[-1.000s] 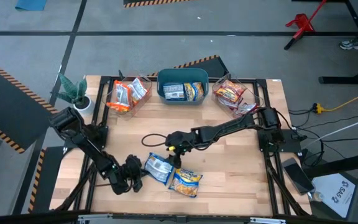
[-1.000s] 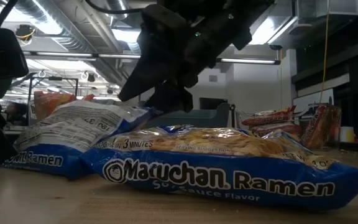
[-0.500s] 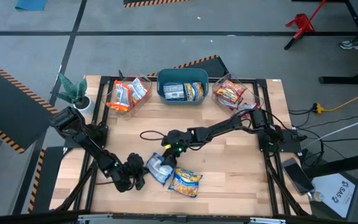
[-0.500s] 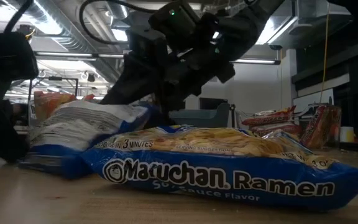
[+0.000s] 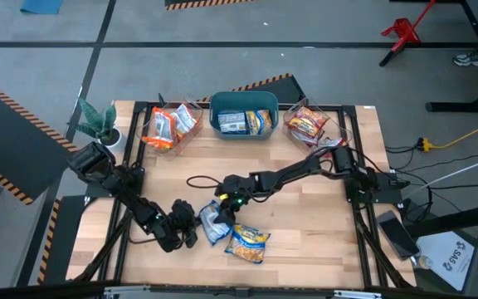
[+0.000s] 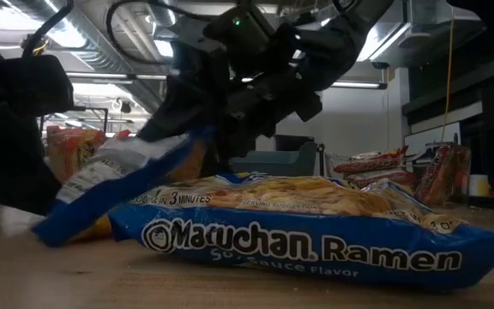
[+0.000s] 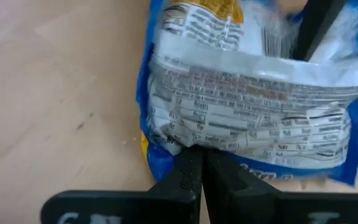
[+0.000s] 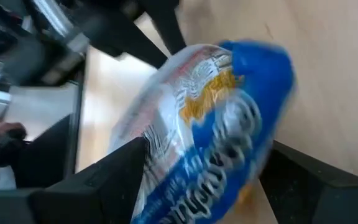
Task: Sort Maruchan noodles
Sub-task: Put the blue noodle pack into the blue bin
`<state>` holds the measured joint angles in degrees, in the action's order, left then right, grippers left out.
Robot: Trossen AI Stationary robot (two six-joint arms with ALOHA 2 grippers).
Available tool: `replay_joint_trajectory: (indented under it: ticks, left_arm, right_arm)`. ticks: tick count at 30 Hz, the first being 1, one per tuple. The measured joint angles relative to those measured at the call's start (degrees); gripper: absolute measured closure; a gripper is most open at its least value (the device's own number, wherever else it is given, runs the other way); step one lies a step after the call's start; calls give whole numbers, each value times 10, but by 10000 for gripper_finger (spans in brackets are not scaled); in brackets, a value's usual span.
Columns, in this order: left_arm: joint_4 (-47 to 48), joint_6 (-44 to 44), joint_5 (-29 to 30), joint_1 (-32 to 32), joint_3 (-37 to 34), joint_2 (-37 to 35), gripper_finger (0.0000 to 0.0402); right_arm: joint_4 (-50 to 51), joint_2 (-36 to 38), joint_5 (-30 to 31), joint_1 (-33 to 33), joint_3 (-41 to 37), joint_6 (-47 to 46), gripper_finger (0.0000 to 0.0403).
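A blue-and-white Maruchan noodle packet [image 5: 212, 223] stands tilted on the table. Its lower end [image 6: 54, 230] is on the wood and its raised end is up by my right gripper. My left gripper [image 5: 189, 231] is shut and sits at the packet's left side. My right gripper [image 5: 224, 209] is open and slants down over the packet, which fills the gap between its fingers [image 8: 209, 146]. A second blue packet [image 5: 248, 243] lies flat near the front edge, its near rim [image 6: 316, 249] on the wood. My left gripper pushes with its shut fingertips [image 7: 197, 171] against the packet's blue lower edge [image 7: 185, 144], coming level from the table's left. That edge stays down on the wood. My right gripper straddles the raised end [image 8: 229, 93] with open fingers, slanting down from the far right. The packet's side lies against one finger [image 8: 138, 152]; I cannot tell whether the other finger touches.
At the far edge stand a teal bin [image 5: 214, 108] with blue packets, a clear container [image 5: 152, 137] with orange packets and another [image 5: 338, 133] with red ones. A small plant [image 5: 98, 123] is at the far left. A black cable [image 5: 202, 181] loops over the table's middle.
My left gripper has slid toward the table's right, shoving the packet's left edge along. My right gripper has come down and tipped over the packet. The packet lay nearly flat a second ago. Now it is bunched narrower and tipped up, its right end raised and its left end on the table.
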<state>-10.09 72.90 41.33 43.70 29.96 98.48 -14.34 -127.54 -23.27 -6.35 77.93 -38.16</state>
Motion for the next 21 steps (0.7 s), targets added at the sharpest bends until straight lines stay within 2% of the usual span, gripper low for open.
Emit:
replay_joint_trajectory:
  ticks: [7, 10, 16, 19, 21]
  left_arm:
    - [-12, -1, 12, -2, -1, 1, 401]
    - [-12, -1, 12, -2, -1, 1, 401]
    - [-36, -1, 12, -2, -1, 1, 401]
    - [-56, -1, 6, -2, -2, -3, 401]
    - [-57, 0, -14, -3, -2, -15, 401]
  right_arm:
    - [-3, -10, 3, 0, 0, -26, 135]
    - [-3, -5, 8, -1, 0, -28, 177]
    - [-26, -4, -5, 0, 0, -48, 298]
    - [-23, -3, -8, -1, 0, -49, 336]
    - [-15, 1, -7, -1, -1, -48, 347]
